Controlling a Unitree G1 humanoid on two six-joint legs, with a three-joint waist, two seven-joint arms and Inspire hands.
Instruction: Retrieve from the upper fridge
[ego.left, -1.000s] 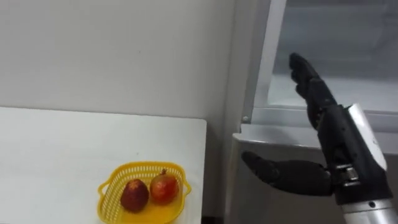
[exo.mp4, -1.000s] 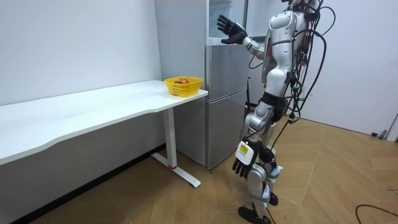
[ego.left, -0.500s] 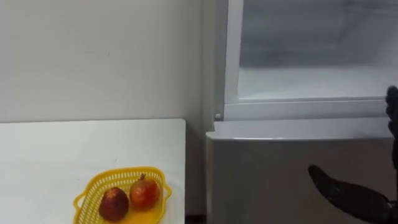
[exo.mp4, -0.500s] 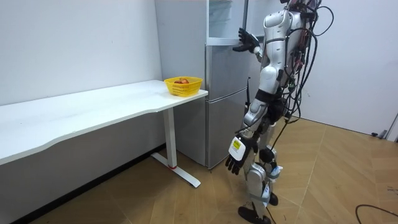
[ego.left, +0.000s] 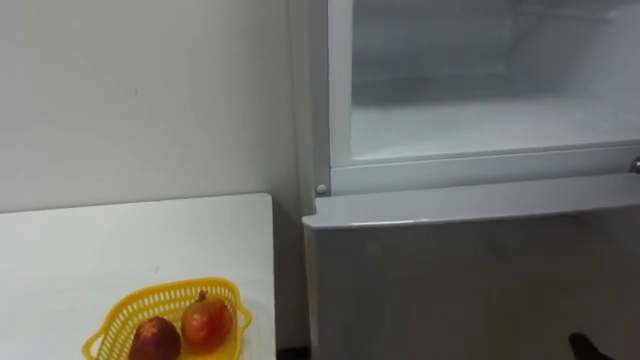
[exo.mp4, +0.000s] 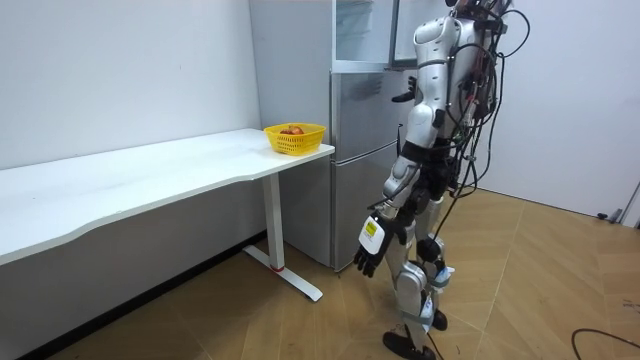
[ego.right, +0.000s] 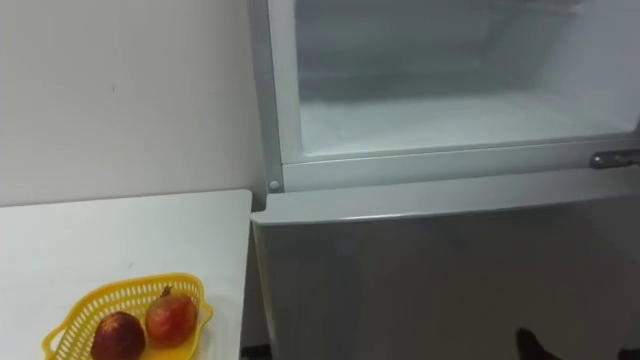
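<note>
Fridge compartment (ego.left: 480, 120) open above right hand (ego.left: 588, 348), grip unclear; left hand (exo.mp4: 368, 257) slack, empty.

— What would you call the lower fridge door (ego.left: 460, 270)?
— You're looking at silvery metal with a soft satin sheen. The upper compartment (ego.left: 480, 120) is lined in smooth white plastic.
— And beside it?
— Your worktop (ego.left: 120, 240) is matt white, the basket (ego.left: 165, 294) glossy yellow plastic lattice, the floor (exo.mp4: 540, 290) wood.
</note>
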